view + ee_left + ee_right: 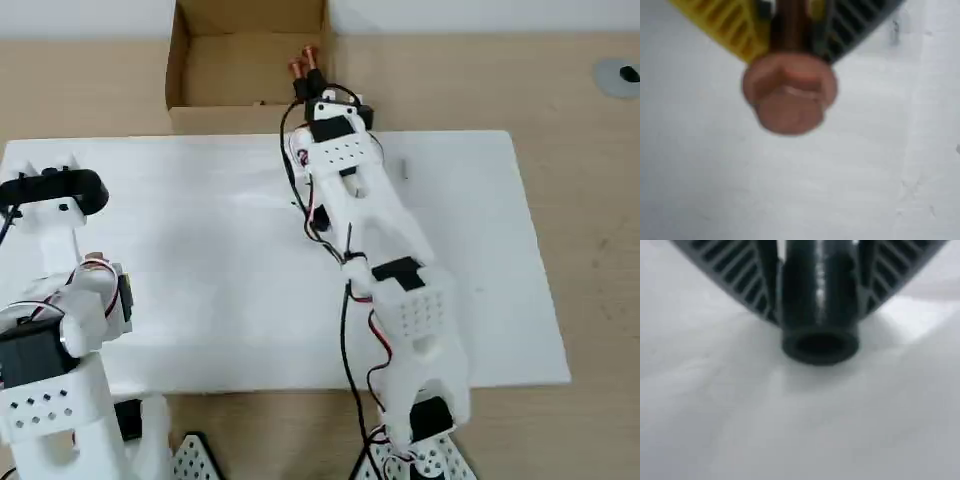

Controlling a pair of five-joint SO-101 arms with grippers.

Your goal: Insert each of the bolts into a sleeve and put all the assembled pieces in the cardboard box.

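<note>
A wooden table [590, 200] is seen from above, and most of it is covered by a white sheet [200, 260]. At 7 o'clock a white arm [60, 330] stands over the sheet's edge, with a black part at its tip near 9 o'clock. From 6 o'clock a second arm [400, 290] is stretched across the sheet toward 12 o'clock. Its tip lies past the sheet's far edge, and two copper pieces [305, 62] are seen there, over the near right corner of the box [178, 70]. Which arm is which cannot be told for certain. The box is set at 12 o'clock, open at the top, just beyond the sheet. A grey disc [615, 75] is let into the table at 2 o'clock, and a pale wall [450, 15] is seen farthest off.

In the left wrist view the bolt [789, 95] is clamped by its shank in the left pincer [790, 25], between a yellow finger [725, 27] and a black one. Its long axis is laid along the fingers, and its flanged hex head is pointed out past their tips, over the white sheet.

In the right wrist view the sleeve [820, 340] is gripped in the right pincer [820, 285], between dark ribbed fingers [730, 275]. Its long axis is likewise laid along the fingers, with the open end turned outward past the tips. A white surface is seen under it; whether it is touched cannot be told.
</note>
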